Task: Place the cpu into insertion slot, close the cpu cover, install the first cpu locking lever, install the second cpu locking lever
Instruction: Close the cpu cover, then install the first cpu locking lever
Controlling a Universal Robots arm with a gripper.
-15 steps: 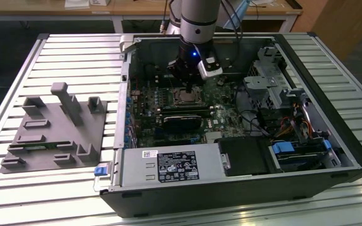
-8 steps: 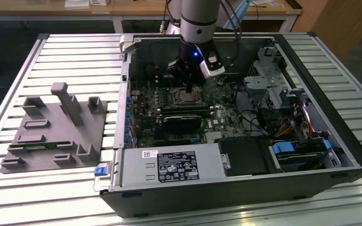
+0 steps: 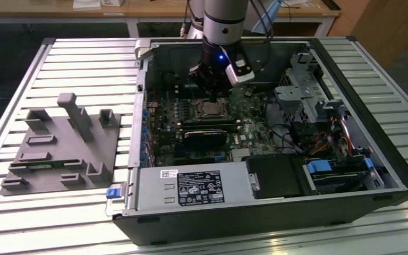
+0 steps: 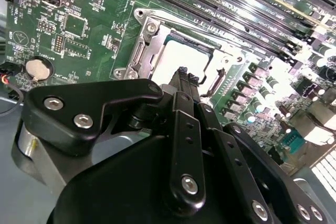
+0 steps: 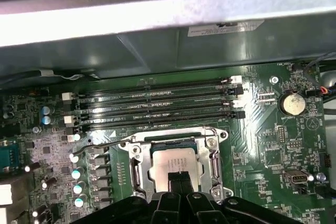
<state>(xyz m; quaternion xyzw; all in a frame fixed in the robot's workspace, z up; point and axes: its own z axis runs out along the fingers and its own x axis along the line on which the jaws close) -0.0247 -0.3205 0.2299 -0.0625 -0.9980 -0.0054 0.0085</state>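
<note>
Tool (image 3: 213,100) tips are held pressed together, with nothing seen between them, just above the cpu (image 5: 176,162), as shown in both wrist views. Contact with the chip cannot be told. The cpu is seated in the insertion slot (image 3: 210,109), found in the upper middle of the exterior view, inside the open computer case (image 3: 374,154) on the desk (image 3: 83,64). The cpu cover (image 5: 138,171) is laid down around the chip as a silvery frame. A thin locking lever (image 5: 105,143) is seen jutting out beside that frame, and whether it is latched cannot be judged. Harm could be done if the tips were driven down off-centre: the chip could be scratched or tilted and the socket pins bent. A sideways slip could be caught on the frame or lever, and an unlatched cover could be sprung up.
</note>
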